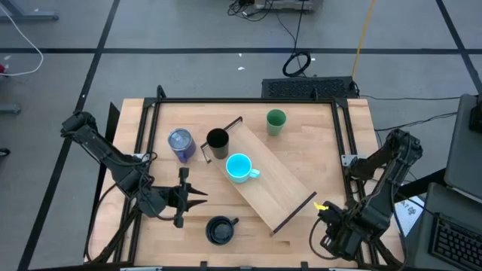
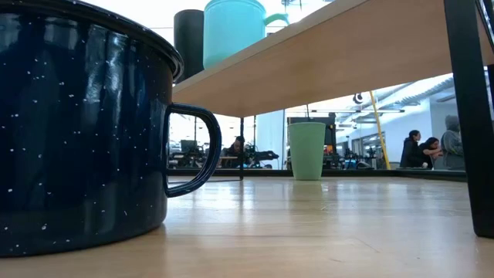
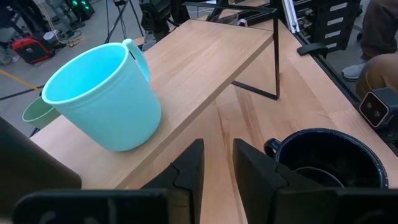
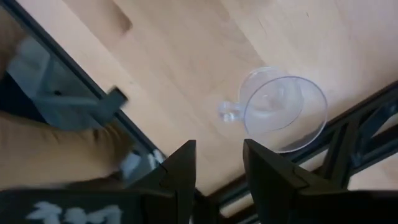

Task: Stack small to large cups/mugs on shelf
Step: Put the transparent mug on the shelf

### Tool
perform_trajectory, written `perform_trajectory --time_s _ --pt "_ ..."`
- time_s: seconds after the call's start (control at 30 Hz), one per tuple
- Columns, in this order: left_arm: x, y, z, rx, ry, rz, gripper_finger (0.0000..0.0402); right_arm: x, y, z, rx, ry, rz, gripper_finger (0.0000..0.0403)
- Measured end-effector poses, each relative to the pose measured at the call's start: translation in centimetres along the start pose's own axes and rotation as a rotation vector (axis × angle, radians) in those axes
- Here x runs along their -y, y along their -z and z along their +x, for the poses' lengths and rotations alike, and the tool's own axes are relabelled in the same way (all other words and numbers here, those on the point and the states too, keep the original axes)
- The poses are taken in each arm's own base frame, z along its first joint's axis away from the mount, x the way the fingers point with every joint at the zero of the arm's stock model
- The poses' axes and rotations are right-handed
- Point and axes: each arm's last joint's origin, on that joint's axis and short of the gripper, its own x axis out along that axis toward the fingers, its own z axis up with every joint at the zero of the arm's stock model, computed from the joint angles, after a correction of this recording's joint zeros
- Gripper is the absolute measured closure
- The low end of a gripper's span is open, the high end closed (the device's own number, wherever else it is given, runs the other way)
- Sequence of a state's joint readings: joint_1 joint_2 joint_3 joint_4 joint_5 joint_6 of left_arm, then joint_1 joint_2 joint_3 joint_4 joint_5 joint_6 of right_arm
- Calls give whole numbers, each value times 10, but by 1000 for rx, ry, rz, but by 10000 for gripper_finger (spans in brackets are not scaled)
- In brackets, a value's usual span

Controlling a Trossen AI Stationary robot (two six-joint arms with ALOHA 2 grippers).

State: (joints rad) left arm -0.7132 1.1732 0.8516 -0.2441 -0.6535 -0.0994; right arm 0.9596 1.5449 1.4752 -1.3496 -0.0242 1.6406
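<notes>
The light-wood shelf (image 1: 271, 177) lies slantwise on the table on its dark end brackets. The black cup (image 1: 217, 140) and the cyan mug (image 1: 239, 167) stand on its far-left part. The purple tumbler (image 1: 180, 144) stands on the table left of the shelf. The green cup (image 1: 276, 122) stands at the far side, and the navy mug (image 1: 220, 229) near the front edge. My left gripper (image 1: 203, 197) is open and empty, level, between the tumbler and the navy mug (image 3: 323, 162), pointing at the shelf. My right gripper (image 4: 217, 146) is open and empty above the table's near right corner, with the clear glass cup (image 4: 283, 112) standing just ahead of it.
A dark metal frame (image 1: 343, 135) runs round the tabletop's edges. The shelf's underside (image 2: 324, 54) stands well above the table, with one bracket leg (image 2: 471, 116) at the right. People sit in the room beyond the table (image 2: 421, 147).
</notes>
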Motion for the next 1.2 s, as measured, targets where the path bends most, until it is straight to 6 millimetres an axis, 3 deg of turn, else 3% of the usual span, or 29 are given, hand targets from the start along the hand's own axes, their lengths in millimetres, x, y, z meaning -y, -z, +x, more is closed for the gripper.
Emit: perform_trajectory --time_s 0.33,1.0,1.2 --pt "0 0 0 0 0 -1 314 4 20 34 -5 81 -313 277" --pt "0 0 0 0 0 3 314 17 25 82 14 108 -486 278" --pt "0 0 0 1 0 15 314 19 25 88 7 103 -505 313"
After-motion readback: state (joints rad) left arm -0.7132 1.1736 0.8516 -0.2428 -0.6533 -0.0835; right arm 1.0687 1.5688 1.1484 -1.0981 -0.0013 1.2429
